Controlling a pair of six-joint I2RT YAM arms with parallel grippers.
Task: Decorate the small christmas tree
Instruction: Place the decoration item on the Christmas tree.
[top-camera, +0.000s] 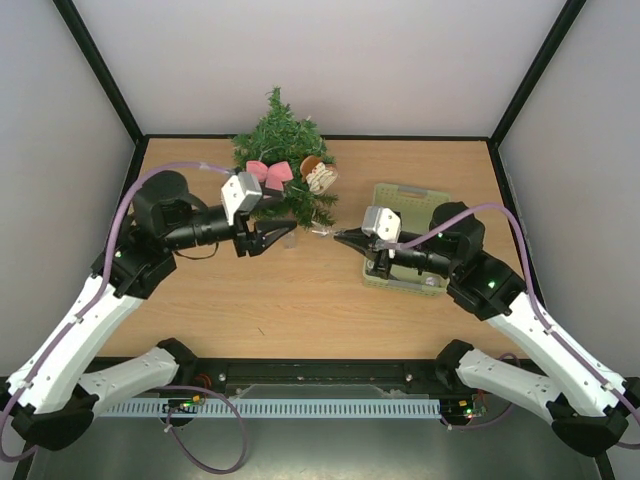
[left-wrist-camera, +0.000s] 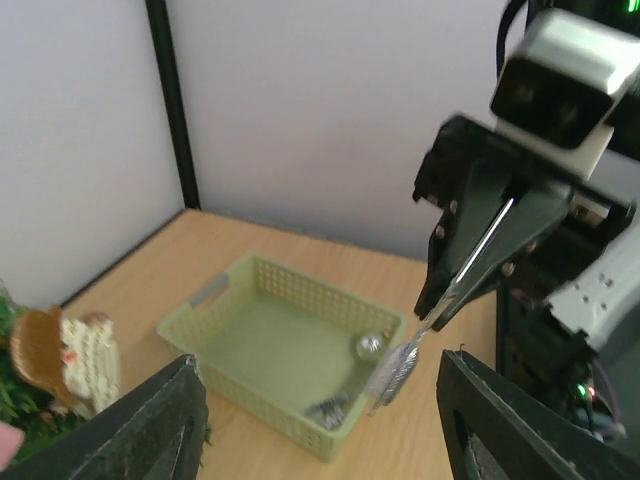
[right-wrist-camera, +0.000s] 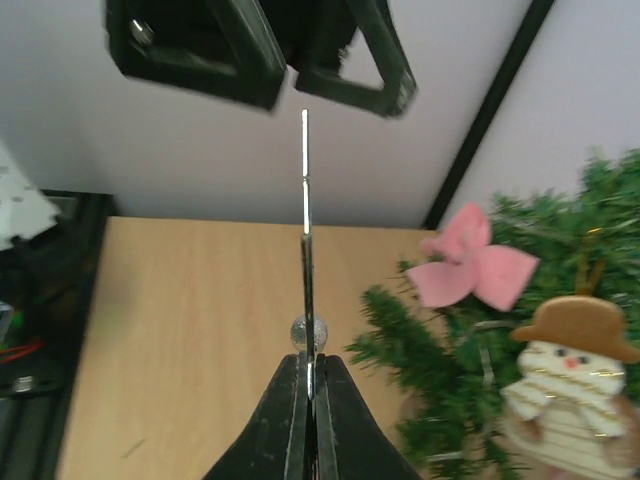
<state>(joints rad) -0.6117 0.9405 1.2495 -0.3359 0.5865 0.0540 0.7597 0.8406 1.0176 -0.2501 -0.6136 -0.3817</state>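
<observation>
At upper centre of the overhead view, at the far edge of the light wooden bench (top-camera: 300, 300) and close to the back wall: small dark green bushy christmas tree (top-camera: 280, 135). Hung on its front: pink fabric bow (top-camera: 268, 172) on the left, cream snowman figure with a brown hat (top-camera: 318, 177) on the right.

Right of centre on the bench: pale green rectangular plastic mesh basket (top-camera: 408, 192), partly covered by the right arm. Inside it, seen from the left wrist view: small silver ball (left-wrist-camera: 370, 345) near the lower right wall, plus another silvery piece too blurred to name.

Left tool (top-camera: 290, 237): mid-frame, just below the tree, pointing right, spread wide and gripping nothing.

Right tool (top-camera: 338, 236): pointing left toward it, pinched fully together on a slim silvery glitter ornament (top-camera: 322, 232) stretched out between the two tools above the bench.

In the right wrist view: ornament edge-on, a thin vertical line rising from the closed black fingers (right-wrist-camera: 285, 420) at bottom centre, with a small silver bead on it just above the tips. Upper end just below the gap between the left tool's parted fingers at the top of the frame; contact with either one impossible to judge.

At the right of that frame: tree, bow and snowman, beside the ornament and apart from it.
</observation>
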